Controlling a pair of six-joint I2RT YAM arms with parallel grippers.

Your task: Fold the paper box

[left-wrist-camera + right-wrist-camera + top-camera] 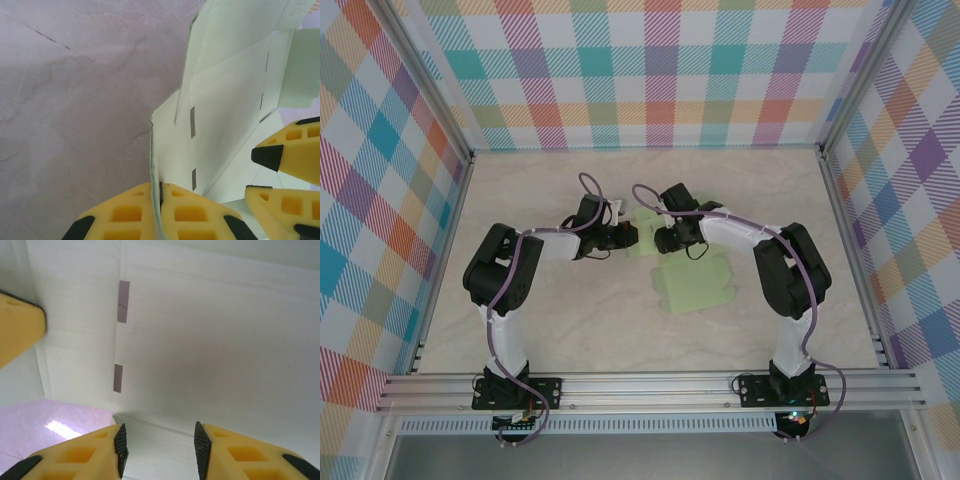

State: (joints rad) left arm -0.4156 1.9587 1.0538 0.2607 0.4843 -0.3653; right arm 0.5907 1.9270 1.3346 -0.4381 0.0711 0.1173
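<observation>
worktop (570, 330) holds one paper box (698, 285), its 10 o'clock flap clamped in left gripper (159, 187), right gripper (159, 437) fingers apart beside it.

This is looking like a robotics lab test cell, not a home or a shop: a left arm (505, 280) and a right arm (790, 275) are sitting bolted to an aluminium rail (650, 385) along the near edge of a pale marble-look table (570, 325). Bright plaid cloth panels (660, 70) are closing in the far, left and right sides, framed by bare metal posts (428, 85).
</observation>
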